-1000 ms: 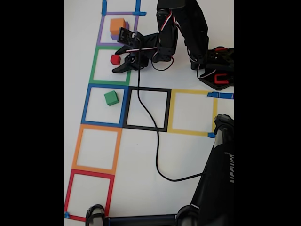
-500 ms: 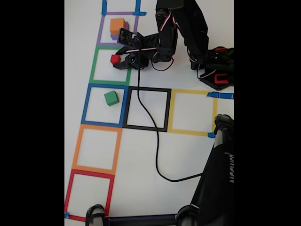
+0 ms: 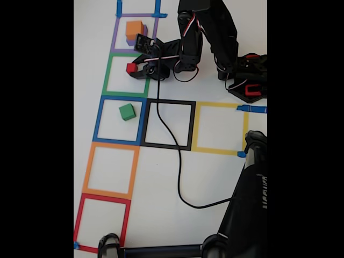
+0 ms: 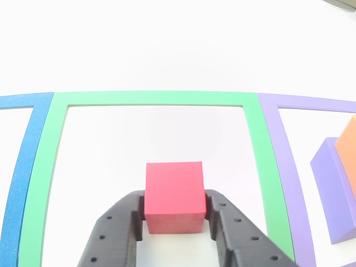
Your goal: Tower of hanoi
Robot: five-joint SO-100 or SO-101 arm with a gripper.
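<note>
Inside the green tape square [image 4: 156, 99], the gripper [image 4: 173, 214] has just closed, now clamping the red cube [image 4: 173, 194]; a lift looks ready.

The arm's own body crowds the top right of the fixed view, and its black cable [image 3: 167, 141] trails down across the black square outline [image 3: 167, 124], a snag for anything sweeping low there. Inside the green outline [image 4: 150, 98] the fingers [image 4: 119, 231] press on both sides of the red cube [image 4: 173, 196], with bare surface [image 4: 156, 50] ahead of it. To its right in the other view, the purple cube [image 4: 334, 186] with the orange cube [image 4: 347, 156] on top stands as a wall in the purple outline. The green cube [image 3: 127, 112] sits alone in the blue outline. The orange, red and yellow outlines lie open.
</note>
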